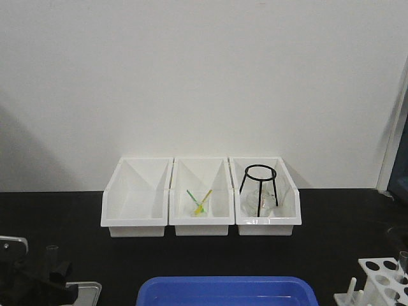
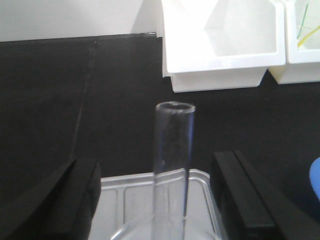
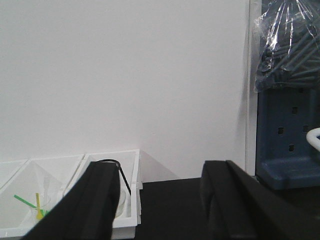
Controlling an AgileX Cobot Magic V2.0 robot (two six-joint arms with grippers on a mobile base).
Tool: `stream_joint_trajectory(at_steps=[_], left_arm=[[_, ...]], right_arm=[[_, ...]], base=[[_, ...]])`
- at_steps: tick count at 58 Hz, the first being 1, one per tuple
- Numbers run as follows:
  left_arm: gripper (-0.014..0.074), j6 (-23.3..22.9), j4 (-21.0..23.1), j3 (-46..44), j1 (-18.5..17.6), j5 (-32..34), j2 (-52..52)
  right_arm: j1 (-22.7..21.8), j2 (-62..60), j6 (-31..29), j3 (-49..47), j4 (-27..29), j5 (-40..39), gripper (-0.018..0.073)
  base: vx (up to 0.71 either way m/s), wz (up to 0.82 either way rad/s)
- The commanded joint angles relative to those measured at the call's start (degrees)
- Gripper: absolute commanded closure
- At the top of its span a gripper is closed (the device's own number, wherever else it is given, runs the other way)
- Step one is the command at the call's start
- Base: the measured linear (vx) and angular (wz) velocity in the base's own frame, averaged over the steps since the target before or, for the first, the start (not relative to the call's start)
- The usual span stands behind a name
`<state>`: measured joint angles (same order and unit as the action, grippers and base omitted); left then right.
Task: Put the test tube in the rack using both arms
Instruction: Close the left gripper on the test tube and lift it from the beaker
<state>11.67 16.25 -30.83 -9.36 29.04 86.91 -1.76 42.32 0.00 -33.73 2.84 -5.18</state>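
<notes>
Clear glass test tube (image 2: pixel 172 160), glossy white plastic bins (image 1: pixel 201 227)

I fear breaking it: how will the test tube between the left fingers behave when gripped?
The test tube looks like thin clear glass, so probably stiff but fragile. Its smooth round wall may slip in the left fingers. Standing upright and slender, it could tip if nudged.
</notes>
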Motion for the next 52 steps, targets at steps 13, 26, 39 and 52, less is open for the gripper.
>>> stream_joint_trajectory(at_steps=[13,26,39,52], left_arm=[[0.0125,0.2,-2.2,-6.3,-0.2,0.5,2.3],[0.0284,0.1,-2.2,-6.3,-0.2,1.5,2.3],[0.0493,0.3,-2.2,-6.3,-0.2,2.2,2.3],[0.0605,0.3,-2.2,-6.3,-0.2,3.5,1.1]], right_arm=[[0.1,-0.1,-0.8,-2.0,-0.2,-4.9,0.014],[0.1,-0.1,-0.8,-2.0,-0.2,-4.8,0.014],[0.1,-0.1,-0.8,-2.0,-0.2,-4.8,0.014],[0.1,-0.1,-0.8,-2.0,-0.2,-4.8,0.014]], base=[[0.0,0.0],[0.0,0.0],[0.0,0.0],[0.0,0.0]])
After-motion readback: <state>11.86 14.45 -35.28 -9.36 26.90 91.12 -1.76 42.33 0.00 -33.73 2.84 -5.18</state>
